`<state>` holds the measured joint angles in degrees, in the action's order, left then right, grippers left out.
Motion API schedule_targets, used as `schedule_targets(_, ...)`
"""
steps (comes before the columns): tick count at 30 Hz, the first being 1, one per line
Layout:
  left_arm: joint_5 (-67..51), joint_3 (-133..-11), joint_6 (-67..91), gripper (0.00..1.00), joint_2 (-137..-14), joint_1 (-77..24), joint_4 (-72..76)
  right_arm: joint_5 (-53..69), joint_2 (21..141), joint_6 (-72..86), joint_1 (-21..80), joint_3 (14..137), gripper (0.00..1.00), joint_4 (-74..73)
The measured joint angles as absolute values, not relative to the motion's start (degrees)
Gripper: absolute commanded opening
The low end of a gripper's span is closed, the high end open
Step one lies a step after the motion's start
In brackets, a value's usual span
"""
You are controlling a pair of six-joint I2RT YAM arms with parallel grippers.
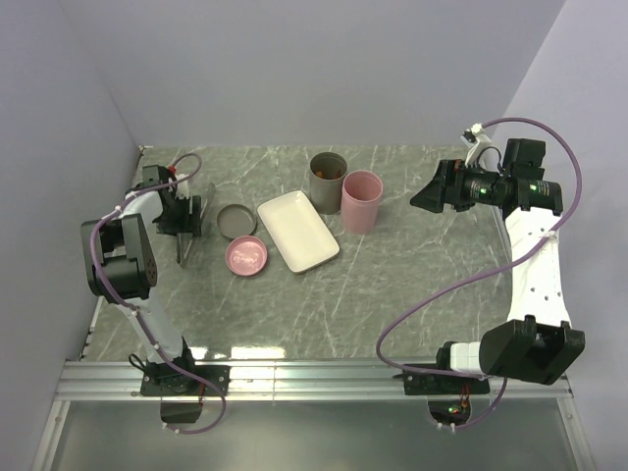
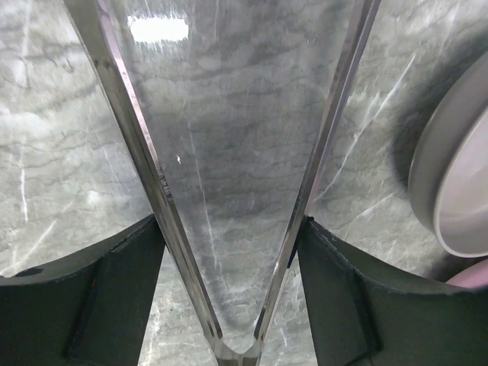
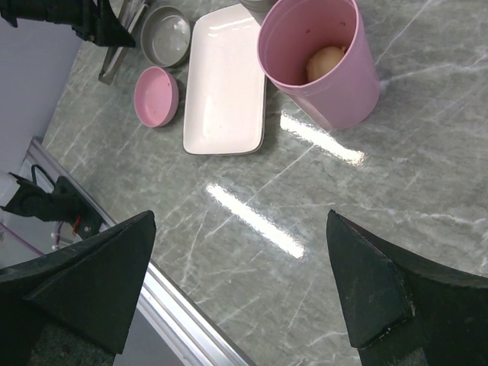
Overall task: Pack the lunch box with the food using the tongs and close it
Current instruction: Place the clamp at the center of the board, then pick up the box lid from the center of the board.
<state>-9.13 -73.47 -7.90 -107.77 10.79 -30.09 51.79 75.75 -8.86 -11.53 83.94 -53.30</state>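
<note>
Tongs inside left claw, touching both fingers.

The lunch box is a dark grey round can. It stands up, open, with orange-brown food inside. Its round grey lid lies flat (off to the left). The shiny tongs make a thin V.

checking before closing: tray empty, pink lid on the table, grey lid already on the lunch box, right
No: the grey lid lies on the table beside the pink lid, left of the tray, and the lunch box stands open. The top view shows it. The rest holds.
</note>
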Motion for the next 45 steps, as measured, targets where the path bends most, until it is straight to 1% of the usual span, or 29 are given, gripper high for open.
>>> schedule_targets(3, -9.15, -73.06, -7.9, 0.76, -107.77, 10.79, -30.09, 51.79, 75.75, -8.86, -11.53, 83.94, 1.0, -53.41)
schedule_targets(4, -9.17, -72.97, -7.9, 0.92, -107.77, 10.79, -30.06, 51.79, 75.75, -8.86, -11.53, 83.94, 1.0, -53.45)
schedule_targets(13, -9.21, -73.08, -7.88, 0.99, -107.74, 10.79, -30.2, 51.77, 75.75, -8.91, -11.53, 83.94, 1.0, -53.67)
schedule_targets(16, -9.19, -74.37, -7.97, 1.0, -107.61, 10.79, -31.57, 51.79, 75.75, -8.88, -11.53, 83.96, 1.0, -53.69)
schedule_targets(20, -9.23, -76.93, -8.56, 0.99, -105.25, 10.79, -32.88, 51.81, 75.75, -8.95, -11.53, 83.99, 1.0, -53.78)
schedule_targets(24, -11.29, -79.57, -10.92, 0.99, -98.35, 10.79, -34.57, 51.81, 75.75, -9.15, -11.53, 84.01, 1.0, -54.22)
schedule_targets(28, -17.06, -81.03, -16.71, 0.99, -90.26, 10.81, -35.18, 51.79, 75.75, -9.32, -11.53, 84.01, 1.0, -54.39)
schedule_targets(32, -25.71, -79.22, -26.65, 0.99, -82.21, 10.68, -36.77, 51.79, 75.9, -9.47, -11.53, 84.33, 1.0, -54.83)
schedule_targets(36, -32.05, -74.65, -34.89, 0.89, -79.22, 9.78, -39.83, 51.75, 76.09, -9.47, -11.53, 84.79, 1.0, -54.96)
schedule_targets(38, -33.87, -70.28, -39.13, 0.88, -79.2, 8.49, -41.01, 51.72, 76.27, -9.47, -11.53, 85.19, 1.0, -55.05)
schedule_targets(44, -32.91, -55.2, -52.03, 0.79, -77.21, -0.23, -42.0, 51.59, 77.03, -9.87, -11.53, 86.02, 1.0, -55.42)
schedule_targets(45, -32.34, -53.43, -54.33, 0.74, -76.44, -1.65, -42.28, 51.59, 77.23, -9.96, -11.53, 86.06, 1.0, -55.44)
